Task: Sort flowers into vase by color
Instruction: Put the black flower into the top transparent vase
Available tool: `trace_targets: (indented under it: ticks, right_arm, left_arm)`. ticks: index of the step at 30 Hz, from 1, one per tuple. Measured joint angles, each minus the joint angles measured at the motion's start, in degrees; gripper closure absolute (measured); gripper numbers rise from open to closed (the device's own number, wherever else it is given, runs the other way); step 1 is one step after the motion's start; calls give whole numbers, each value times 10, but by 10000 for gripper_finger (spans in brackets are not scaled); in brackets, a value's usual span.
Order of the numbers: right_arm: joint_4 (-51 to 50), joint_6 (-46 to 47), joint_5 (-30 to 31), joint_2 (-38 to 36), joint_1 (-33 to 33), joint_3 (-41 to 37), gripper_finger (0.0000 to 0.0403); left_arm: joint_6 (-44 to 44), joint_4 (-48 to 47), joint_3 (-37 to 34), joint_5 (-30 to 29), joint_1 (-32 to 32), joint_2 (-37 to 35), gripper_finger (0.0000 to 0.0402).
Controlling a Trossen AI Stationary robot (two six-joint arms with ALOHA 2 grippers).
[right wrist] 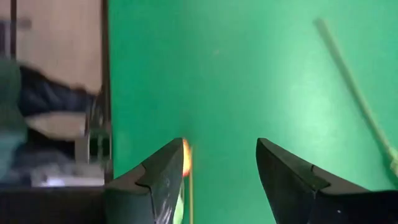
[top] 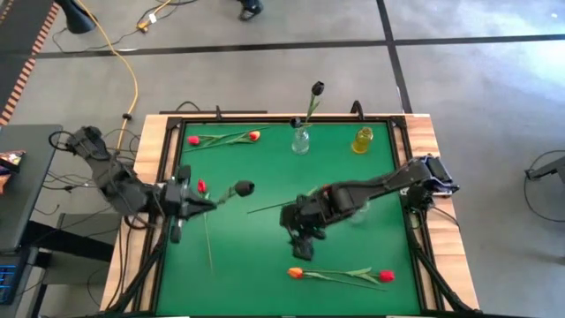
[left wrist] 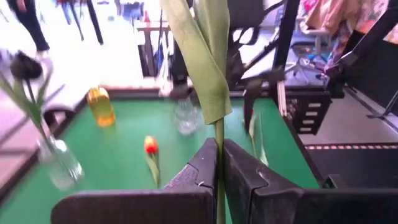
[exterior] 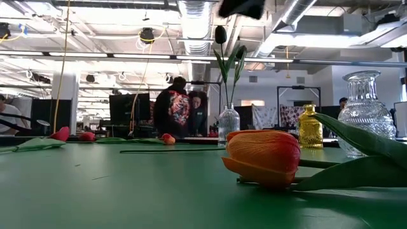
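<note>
My left gripper (top: 196, 205) (left wrist: 219, 148), at the table's left, is shut on a tulip with a near-black head (top: 244, 187). My right gripper (top: 305, 237) (right wrist: 221, 152) hangs open above the cloth at mid-table, fingers slanting down; an orange head (right wrist: 185, 155) shows by one finger. Two more near-black tulips stand by their stems in a clear vase (top: 301, 141) at the far edge, next to a yellow vase (top: 363, 140). On the cloth lie a red and an orange tulip far left, one red tulip (top: 201, 185) by my left gripper, and an orange (top: 295, 273) and a red one (top: 387, 276) near. My left gripper pinches the tulip's thin green stem (left wrist: 219, 163) between its two fingers, just below a long leaf (left wrist: 208, 56). The fingers come about level from the table's left and lie across the stem. The flower is lifted, its head leaning toward the table's right.
A bare green stem (top: 274, 206) lies on the cloth between the grippers. A cut-glass vase (exterior: 365, 108) stands at the right, near my right arm. A black frame (top: 168, 168) rims the green table. People stand in the room beyond the far edge.
</note>
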Motion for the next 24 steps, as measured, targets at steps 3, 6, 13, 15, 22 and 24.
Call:
trace_targets:
  ticks: [3,6,13,15,22,24]
  right_arm:
    - [50,-2,-6,-1,-31,0,175]
    - [101,-33,23,-16,-47,0,176]
    - [126,-98,161,-96,-38,-21,201]
    - [148,-124,207,-128,-31,-41,209]
    - [340,-216,224,-265,-50,-197,227]
    - [444,-217,186,-299,-73,-250,227]
  left_arm:
    - [76,28,0,74,52,-16,401]
    - [142,67,0,169,110,-21,401]
    - [175,185,0,386,267,11,401]
    - [160,209,0,435,303,28,401]
    - [105,328,1,517,375,113,401]
    - [84,361,1,542,385,136,401]
